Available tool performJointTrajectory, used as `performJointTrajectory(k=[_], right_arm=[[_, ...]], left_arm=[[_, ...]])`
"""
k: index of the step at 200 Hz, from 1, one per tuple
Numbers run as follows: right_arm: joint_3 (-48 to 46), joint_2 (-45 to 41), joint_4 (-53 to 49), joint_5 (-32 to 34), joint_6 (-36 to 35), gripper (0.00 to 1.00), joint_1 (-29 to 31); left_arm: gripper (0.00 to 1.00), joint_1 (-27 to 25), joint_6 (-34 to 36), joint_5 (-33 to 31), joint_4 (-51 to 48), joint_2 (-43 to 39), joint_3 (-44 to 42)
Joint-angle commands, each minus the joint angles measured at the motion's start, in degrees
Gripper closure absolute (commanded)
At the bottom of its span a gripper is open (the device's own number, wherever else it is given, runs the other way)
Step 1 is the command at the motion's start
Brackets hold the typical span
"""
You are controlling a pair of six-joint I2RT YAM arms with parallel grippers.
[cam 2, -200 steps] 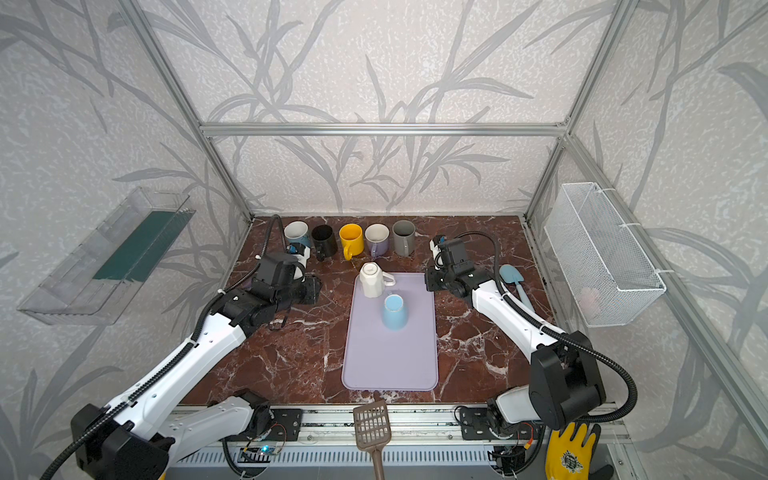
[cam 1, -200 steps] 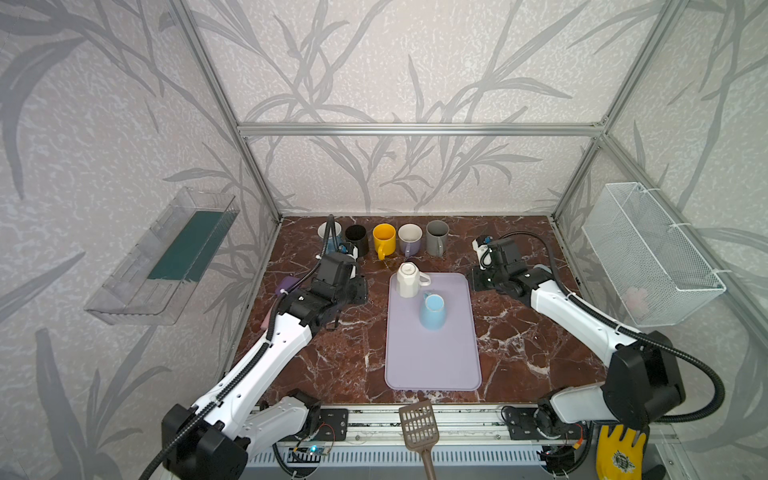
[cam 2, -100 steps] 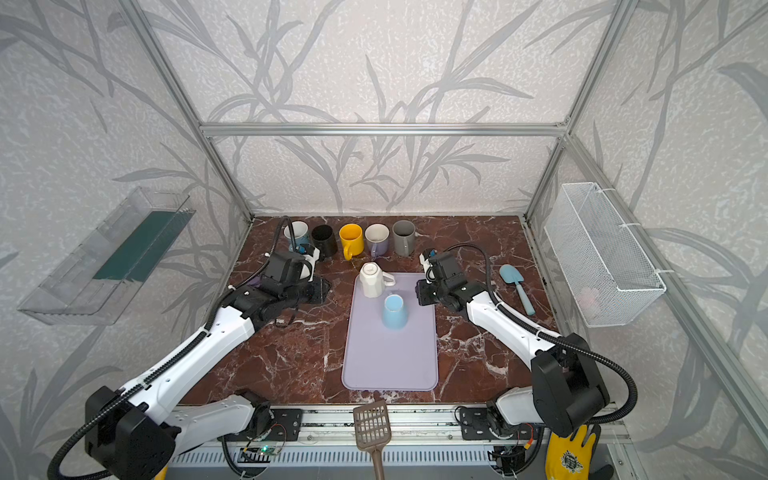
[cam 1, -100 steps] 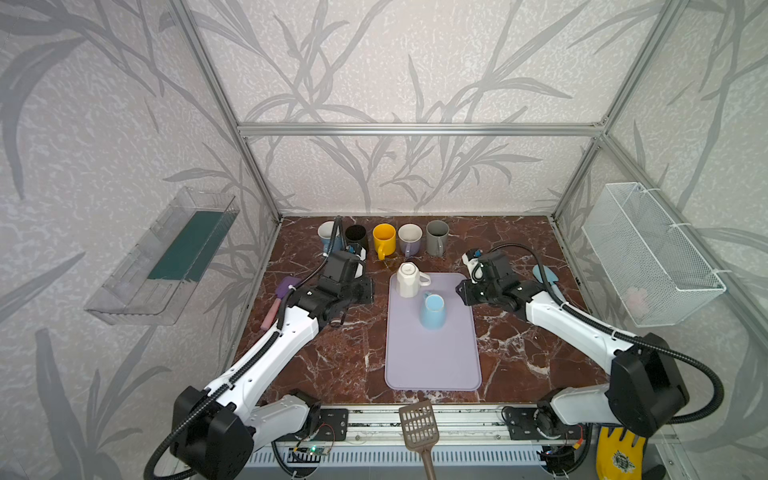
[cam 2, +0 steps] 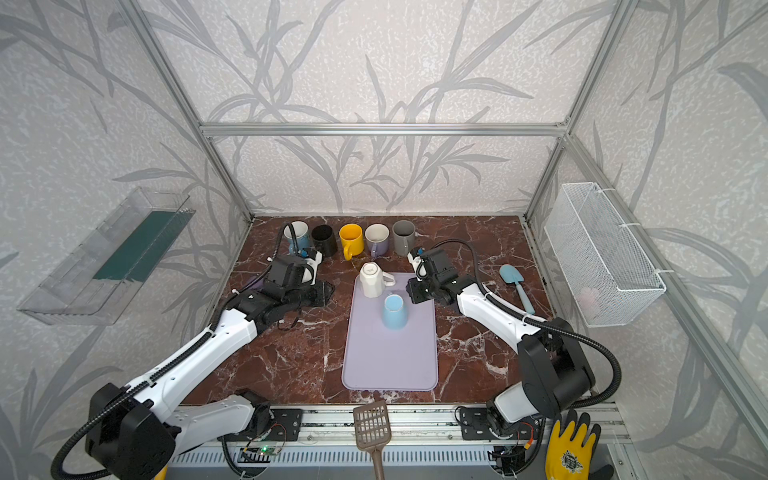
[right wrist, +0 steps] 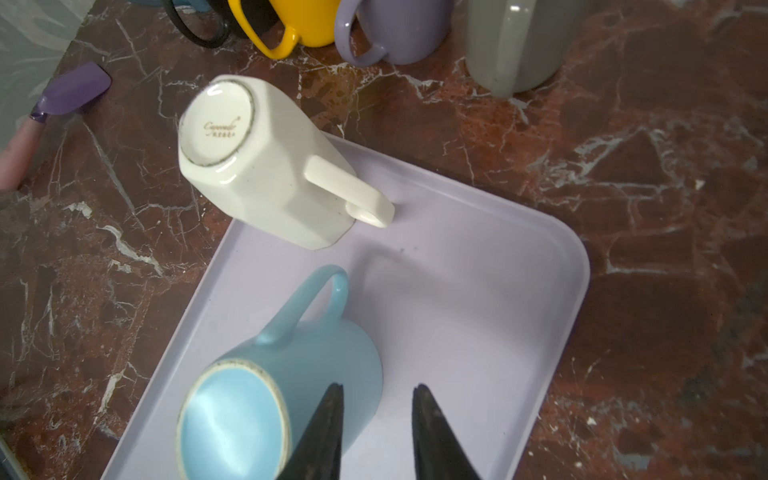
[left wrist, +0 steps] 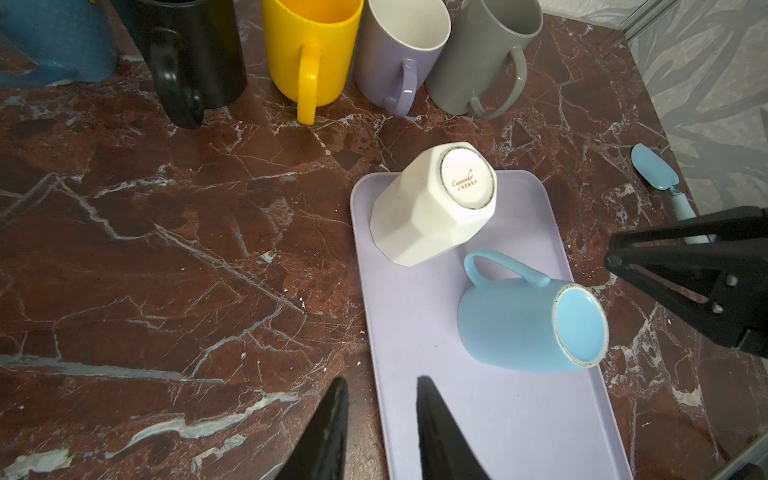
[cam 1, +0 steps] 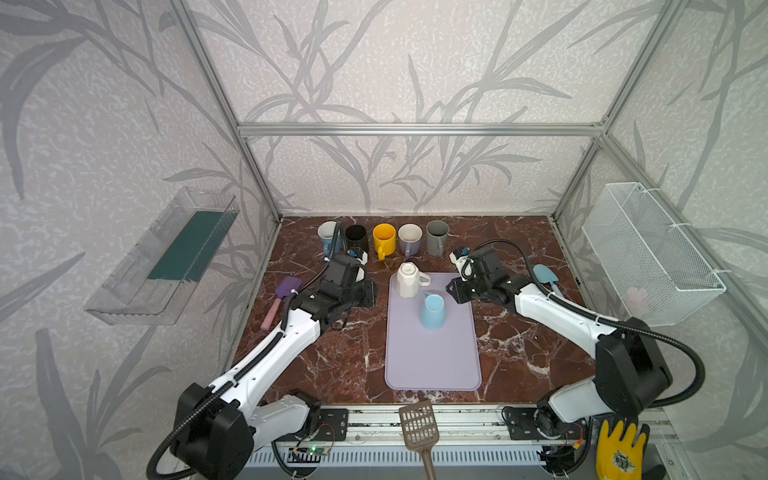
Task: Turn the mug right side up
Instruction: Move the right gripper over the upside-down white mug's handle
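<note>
Two mugs stand upside down on the lilac mat [cam 1: 432, 361]. A cream faceted mug [cam 1: 407, 280] is at the mat's back left corner, its handle toward the right. A light blue mug [cam 1: 432, 309] is just in front of it. In the top views my left gripper [cam 1: 370, 293] hovers at the mat's left edge, beside the cream mug. It is open, with only a narrow gap, and empty [left wrist: 382, 384]. My right gripper [cam 1: 451, 291] hangs over the mat's back right part, close beside the blue mug [right wrist: 291, 374]. It is also narrowly open and empty [right wrist: 378, 390].
Several upright mugs line the back edge, among them a yellow one [cam 1: 383, 239] and a grey one [cam 1: 436, 237]. A purple spatula [cam 1: 286, 289] lies left, a blue spatula [cam 1: 544, 276] right, a brown slotted turner [cam 1: 419, 424] at the front rail. A wire basket [cam 1: 648, 253] hangs right.
Both arms have moved slightly inward toward the mugs on the mat. The left gripper's gap has narrowed slightly. The mugs have not moved.
</note>
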Motion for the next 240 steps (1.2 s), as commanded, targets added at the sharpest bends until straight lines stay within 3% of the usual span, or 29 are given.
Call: performJointTrajectory(k=[1,137,187,240], right_arm=[[4.7,2.9,0.3,-2.4,-4.8,0.69,0.3],[25.4,25.9,-2.4,-0.7,-10.4,0.69,0.5],[26.8,28.0,-3.1,-0.9,-12.5,0.7,0.7],[24.8,26.2,-6.5,-5.3,-18.8,0.7,1.0]], left_arm=[[0.68,-0.1,-0.5,0.6,0.4,0.1,-0.4],[0.68,-0.1,-0.2,0.1,-3.6,0.5,2.5],[0.68,-0.1,-0.3,0.2,-4.0,0.9,2.8],[0.68,-0.1,-0.5,1.0,-4.0,1.3,2.9]])
